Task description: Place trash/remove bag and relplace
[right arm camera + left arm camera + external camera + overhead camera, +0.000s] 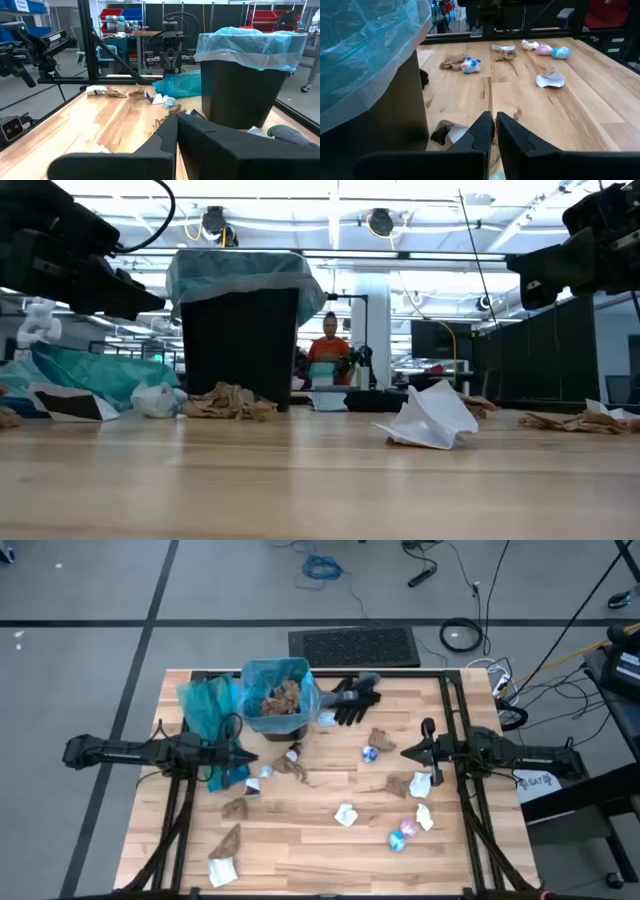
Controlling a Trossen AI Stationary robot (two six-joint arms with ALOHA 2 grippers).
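The left gripper [494, 131] is hovering beside the black bin [276, 722], its fingers [481, 131] nearly pressed together and gripping nothing. The right gripper [176, 131] is hanging over the table's [300, 840] right side, jaws likewise narrowed to a slit, empty. Trash [346, 814] is lying scattered across the wood, with brown scraps [282, 697] sitting inside the blue-lined bin, black gloves [354, 700] resting just beside it.
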